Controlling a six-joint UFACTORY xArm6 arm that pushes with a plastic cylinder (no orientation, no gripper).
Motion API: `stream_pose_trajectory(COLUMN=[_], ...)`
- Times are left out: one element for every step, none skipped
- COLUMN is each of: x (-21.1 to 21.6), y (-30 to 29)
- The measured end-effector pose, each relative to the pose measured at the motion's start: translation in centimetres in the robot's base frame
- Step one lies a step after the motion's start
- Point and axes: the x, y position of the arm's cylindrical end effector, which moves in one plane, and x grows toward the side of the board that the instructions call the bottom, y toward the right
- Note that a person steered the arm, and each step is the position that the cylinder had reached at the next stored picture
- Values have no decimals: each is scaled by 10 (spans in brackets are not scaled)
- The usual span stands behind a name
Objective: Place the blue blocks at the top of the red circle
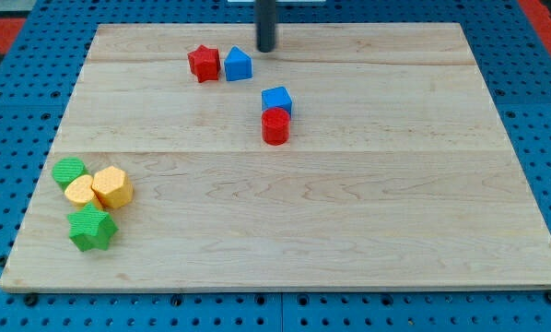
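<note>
Judging by how things lie, the task looks about half done. One blue block, a cube [276,100], sits touching the red circle [275,126] on its side toward the view's top — that one seems to be in place. The other blue block [238,65], with a peaked top, rests well apart toward the view's upper left, close to a red star-shaped block [204,64] on its left; it has yet to be brought over.

My tip [267,49] — the end effector is a bare rod with nothing to clench or release, so it grasps nothing — stands near the desk's [395,203] top edge, just to the right of the peaked blue block and slightly above it, not clearly touching it.

The red circle is a short upright cylinder, glossy red, standing near the middle of the desk's upper half. Two green and two yellow blocks cluster at the view's lower left, uninvolved.
</note>
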Motion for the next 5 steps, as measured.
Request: stream_pose_trajectory(x=[52, 91, 83, 30, 13], y=[-19, 23, 15, 6, -51])
